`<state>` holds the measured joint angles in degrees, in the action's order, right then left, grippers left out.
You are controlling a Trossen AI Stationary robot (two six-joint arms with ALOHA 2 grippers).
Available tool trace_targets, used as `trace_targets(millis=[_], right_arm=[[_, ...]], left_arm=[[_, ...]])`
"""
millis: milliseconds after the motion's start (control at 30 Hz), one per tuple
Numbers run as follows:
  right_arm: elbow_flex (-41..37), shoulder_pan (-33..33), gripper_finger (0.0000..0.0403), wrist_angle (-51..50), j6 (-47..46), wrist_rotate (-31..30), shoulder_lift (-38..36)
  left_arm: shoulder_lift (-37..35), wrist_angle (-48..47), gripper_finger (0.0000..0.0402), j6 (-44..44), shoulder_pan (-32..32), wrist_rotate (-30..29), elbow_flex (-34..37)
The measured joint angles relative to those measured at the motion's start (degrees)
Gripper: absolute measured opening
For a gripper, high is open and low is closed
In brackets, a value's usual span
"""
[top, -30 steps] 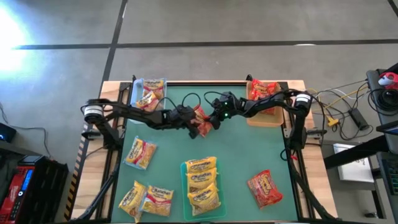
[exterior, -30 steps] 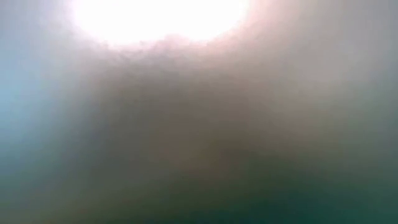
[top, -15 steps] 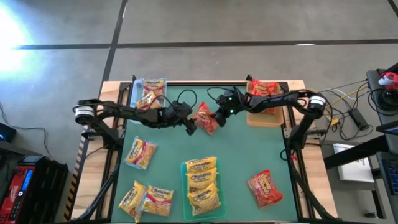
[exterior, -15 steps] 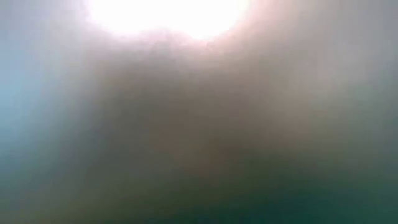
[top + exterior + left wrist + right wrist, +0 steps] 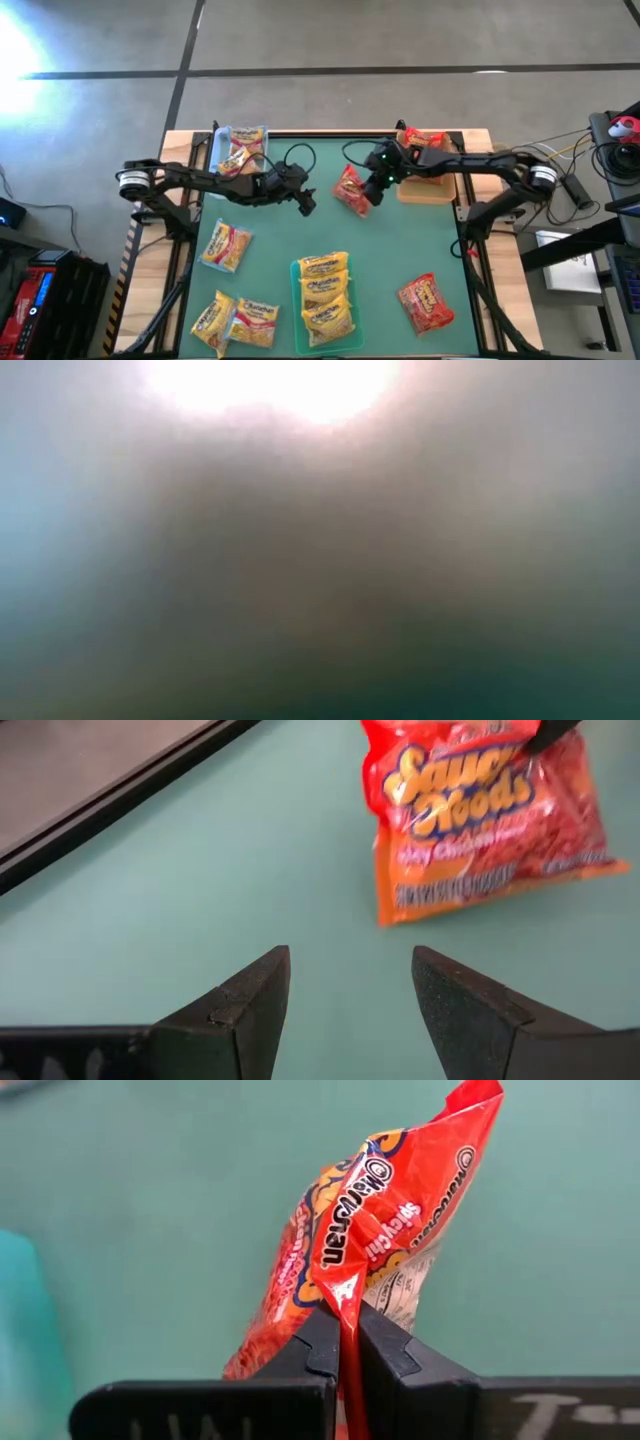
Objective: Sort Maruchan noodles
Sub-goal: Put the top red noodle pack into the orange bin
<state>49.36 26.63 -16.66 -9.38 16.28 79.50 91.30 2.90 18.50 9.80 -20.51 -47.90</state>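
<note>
Right gripper (image 5: 345,1342) has its fingers (image 5: 308,1348) clamped tight on the edge of a red Maruchan packet (image 5: 375,1230), and the packet juts out forward from the pinch, crumpled, the label side turned away from the green counter (image 5: 150,1230) behind it. From above, that same right gripper (image 5: 366,192) sits over the far middle of the counter with the red packet (image 5: 350,189) just off its tips, on the side toward the other arm.

Left gripper (image 5: 350,985), fingers (image 5: 240,1000) spread apart with nothing between them. Ahead of those open tips, clear of them, lies the red packet (image 5: 480,810), held at its far corner by the other arm's dark fingertip. Seen from overhead, the left gripper (image 5: 306,203) is near the packet, with a gap of bare mat between.

Out beyond the right fingers, a tan tray (image 5: 426,190) at the far right corner holds more red packets (image 5: 424,142). Beyond the left arm, a light blue tray (image 5: 222,150) at the far left corner carries orange-and-white packets (image 5: 242,150). Nearer the front edge, a green tray (image 5: 300,310) is stacked with yellow packets (image 5: 326,292). Loose yellow packets (image 5: 226,245) lie front left, and one red packet (image 5: 426,303) front right. The low view is only glare and haze, nothing readable.
</note>
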Motion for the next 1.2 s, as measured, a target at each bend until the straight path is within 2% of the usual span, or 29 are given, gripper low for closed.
trace_targets(millis=[133,567,800,1200], right_arm=[[0.0,0.02,0.0008,-3.75,1.17,-2.81,-4.05],[0.0,0.02,0.0008,-12.15,3.65,-5.03,-14.95],[0.0,0.04,0.0008,-17.82,7.38,-13.42,-20.31],[1.27,1.93,0.0008,-18.89,13.52,-24.83,-28.55]], left_arm=[[0.71,-0.16,0.0196,0.0,0.0,0.0,0.04],[2.26,0.93,0.0196,0.0,0.0,-0.02,0.05],[2.26,1.02,0.0196,0.0,0.0,-0.02,0.04],[2.26,1.48,0.0196,0.0,0.0,-0.02,0.05]])
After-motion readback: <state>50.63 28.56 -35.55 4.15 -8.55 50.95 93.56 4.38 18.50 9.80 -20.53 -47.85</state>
